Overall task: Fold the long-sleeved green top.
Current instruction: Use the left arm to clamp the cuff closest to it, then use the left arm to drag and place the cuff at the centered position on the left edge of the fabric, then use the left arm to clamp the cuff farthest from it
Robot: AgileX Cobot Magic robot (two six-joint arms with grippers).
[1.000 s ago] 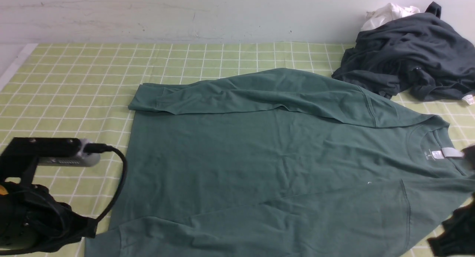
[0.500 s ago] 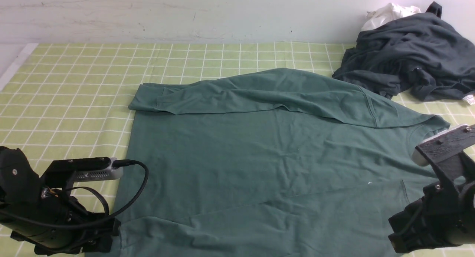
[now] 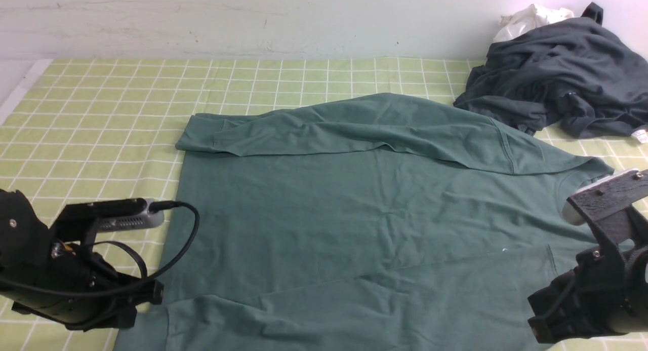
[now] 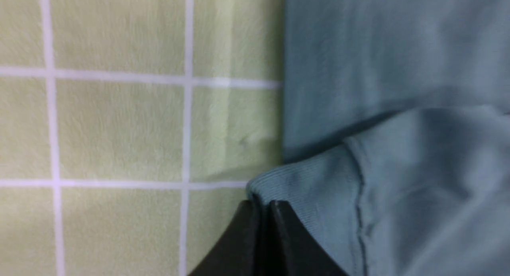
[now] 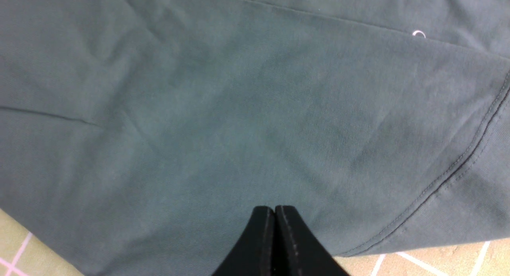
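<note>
Green long-sleeved top [image 3: 354, 214] lies flat on the checked cloth [image 3: 101, 103], both sleeves folded across the body. My front view cuts off its near edge. Left gripper [image 4: 261, 206] is pinched onto the ribbed cuff [image 4: 303, 188]. Right gripper [image 5: 274, 210] has its jaws together, tips above the sleeve; no fabric is caught.

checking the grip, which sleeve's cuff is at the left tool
The near sleeve, closest to the robot: its ribbed cuff sits pinched in the left tool. The far sleeve lies apart.
</note>
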